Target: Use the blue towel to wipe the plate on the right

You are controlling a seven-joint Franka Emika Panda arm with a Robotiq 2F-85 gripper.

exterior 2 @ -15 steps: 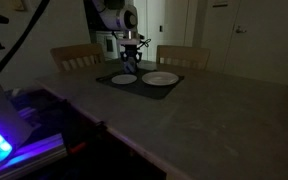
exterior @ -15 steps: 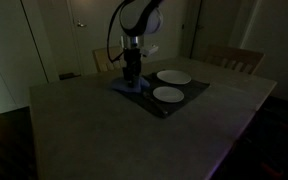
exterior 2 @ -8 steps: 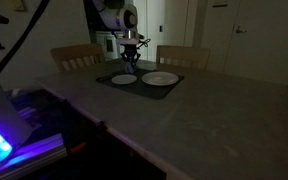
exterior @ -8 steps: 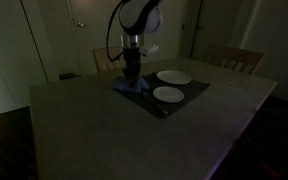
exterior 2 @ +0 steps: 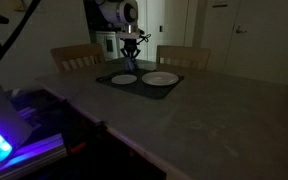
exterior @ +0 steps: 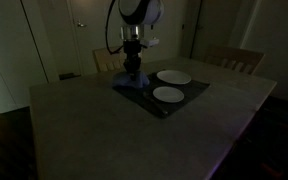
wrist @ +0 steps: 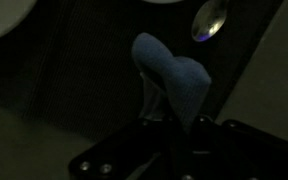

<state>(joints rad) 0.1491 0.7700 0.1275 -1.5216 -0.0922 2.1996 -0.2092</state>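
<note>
dim room, big grey table (exterior: 94,125) with a black mat (exterior: 147,100) towards the far end. the gripper (wrist: 170,118) is pinched tight on the blue towel (wrist: 174,75), grabbing it by a top fold so the rest hangs in a bunch over the left part of the mat, handy as a wiping pad. the two plates sit on the mat off to the right, not wiped yet i'd guess. there's a spoon (wrist: 209,18) lying nearby, worth steering clear of.

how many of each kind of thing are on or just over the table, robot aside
plates: 2
towel: 1
mat: 1
spoon: 1
total: 5
</note>
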